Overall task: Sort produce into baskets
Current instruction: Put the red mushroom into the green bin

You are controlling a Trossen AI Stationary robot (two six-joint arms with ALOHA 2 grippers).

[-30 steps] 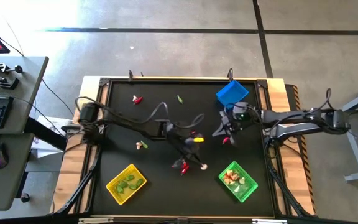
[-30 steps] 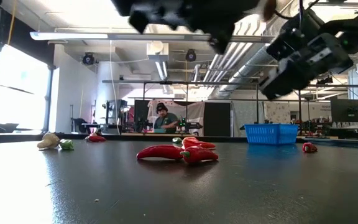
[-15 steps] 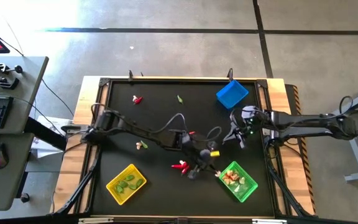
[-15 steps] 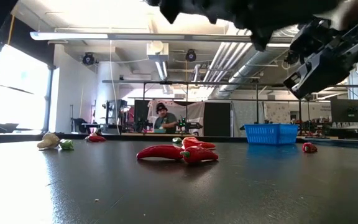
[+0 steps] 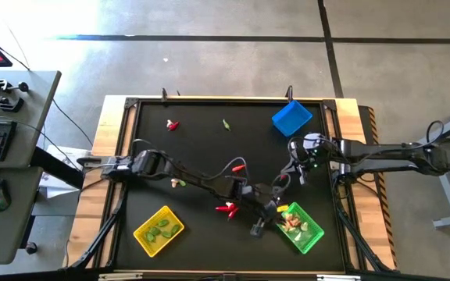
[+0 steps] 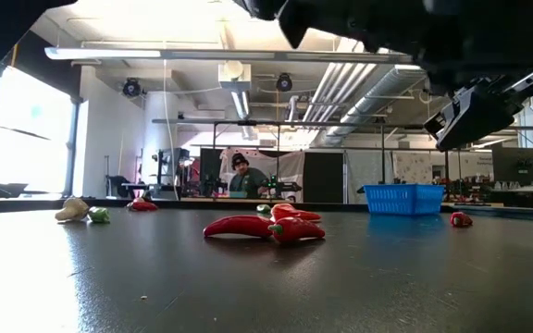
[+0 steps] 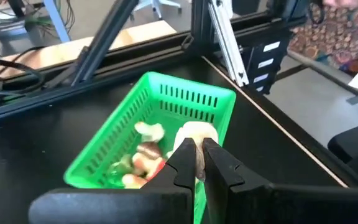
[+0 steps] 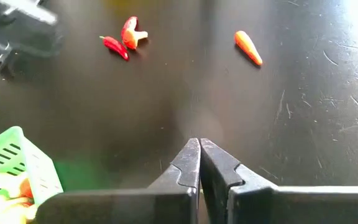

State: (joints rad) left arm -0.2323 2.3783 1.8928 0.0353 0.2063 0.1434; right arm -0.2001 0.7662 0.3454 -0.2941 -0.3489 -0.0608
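Observation:
My left gripper is shut on a whitish bulb at the left edge of the green basket, which holds several pale and orange pieces. In the high view the left gripper reaches in from the table's left. My right gripper hangs shut and empty over bare table near the right edge, seen from above. Red chilies lie at mid-table. The yellow basket holds green pods. The blue basket stands at the far right. My left gripper pinches the whitish bulb between its two fingertips; the bulb's rounded end sticks out past them. The fingers slant down, coming from the table's left. The bulb is lifted clear, above the green basket's wall.
Loose produce lies on the black table: a red piece and a green pod at the far side, a pale bulb with a green piece at the left, an orange-red piece mid-table. A person sits far behind the table.
My left gripper has travelled from mid-table toward the right and near edges, sinking a little, and has carried the bulb to the green basket. My right gripper drew back toward the table's right edge, then kept still. Both stayed shut.

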